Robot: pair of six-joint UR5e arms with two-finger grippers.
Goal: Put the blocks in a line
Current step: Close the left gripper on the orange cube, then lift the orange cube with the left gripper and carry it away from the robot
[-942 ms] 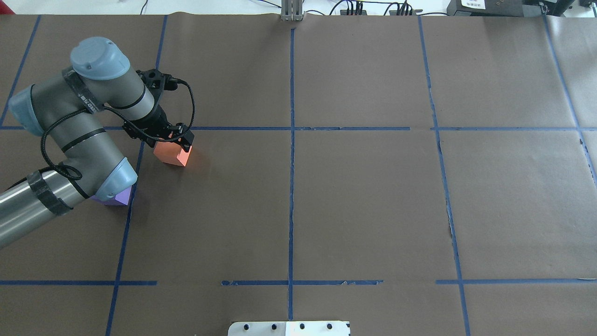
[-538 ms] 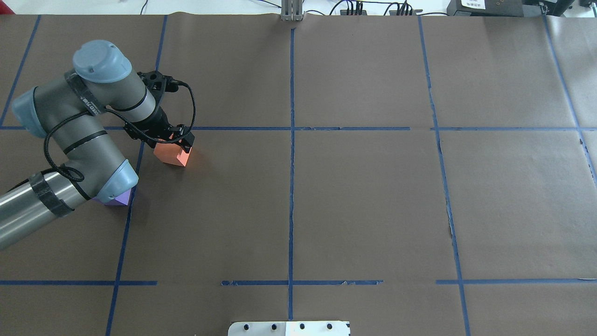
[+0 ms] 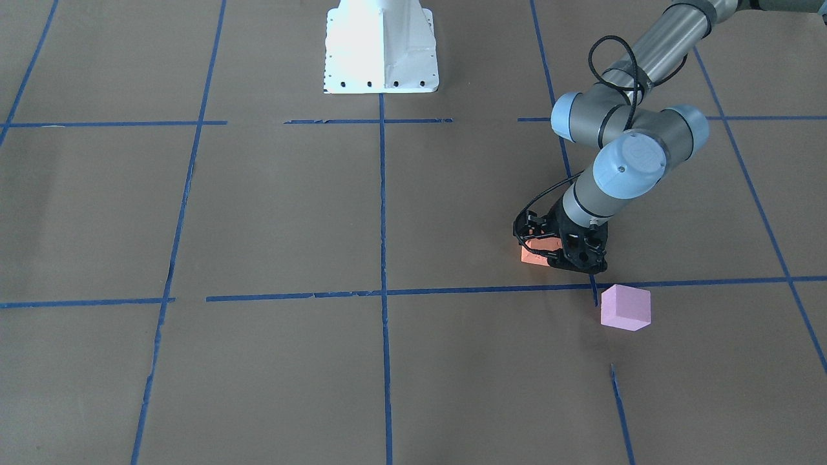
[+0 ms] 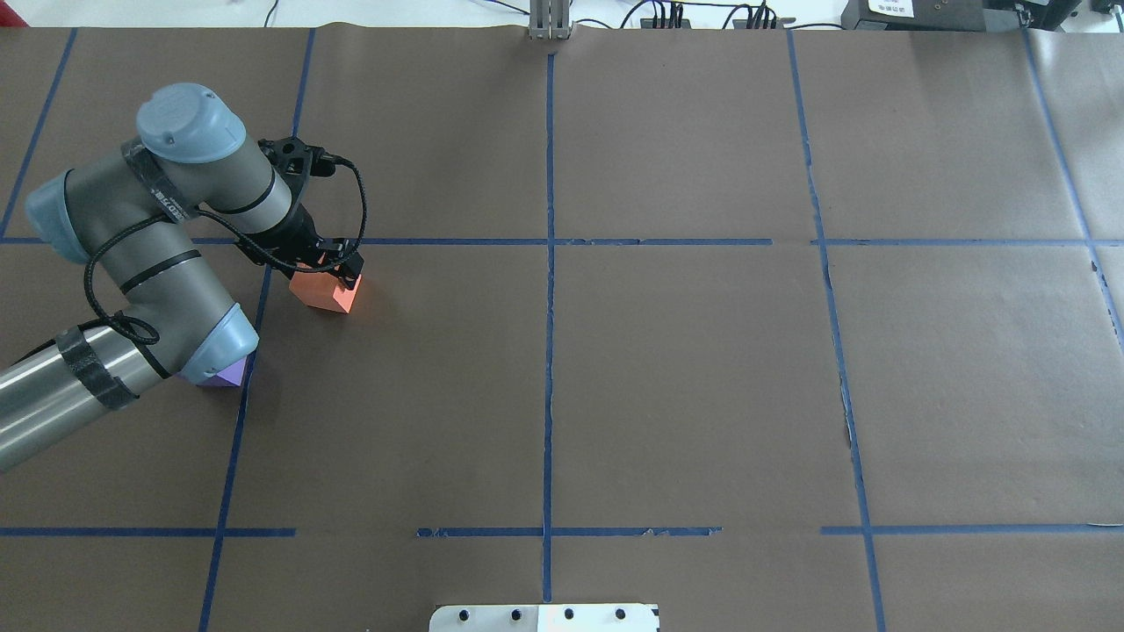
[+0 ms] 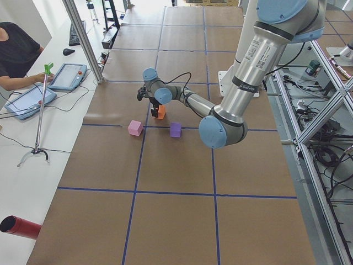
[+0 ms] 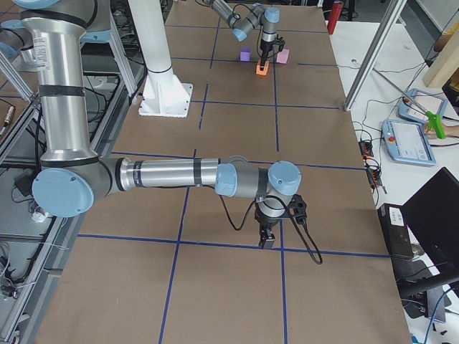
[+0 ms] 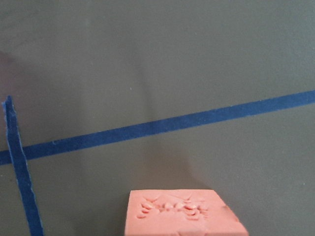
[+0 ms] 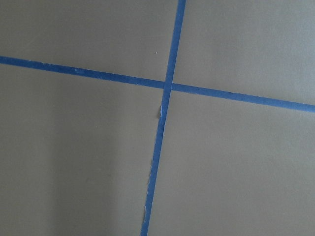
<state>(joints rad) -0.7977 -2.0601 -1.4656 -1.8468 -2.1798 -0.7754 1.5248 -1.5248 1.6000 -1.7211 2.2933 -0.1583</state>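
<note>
Orange block [image 4: 323,291]: about nine o'clock from the table's middle in the overhead view, just inside a blue tape [image 4: 549,351] crossing. Whether it touches the table [image 4: 702,395] cannot be told.
Left gripper [image 4: 327,270]: points down, with its fingers still open at two opposite sides of the Orange block.
Violet block [image 4: 224,376]: about eight o'clock from the Orange block, half hidden under the left arm [image 4: 167,263].
Pink block [image 3: 625,308]: in the front-facing view, four o'clock from the Orange block, apart from it, resting on the table.
Right gripper [image 6: 267,240]: high over a tape crossing, well apart from the blocks. Whether its claw is released or clenched, I cannot tell.
</note>
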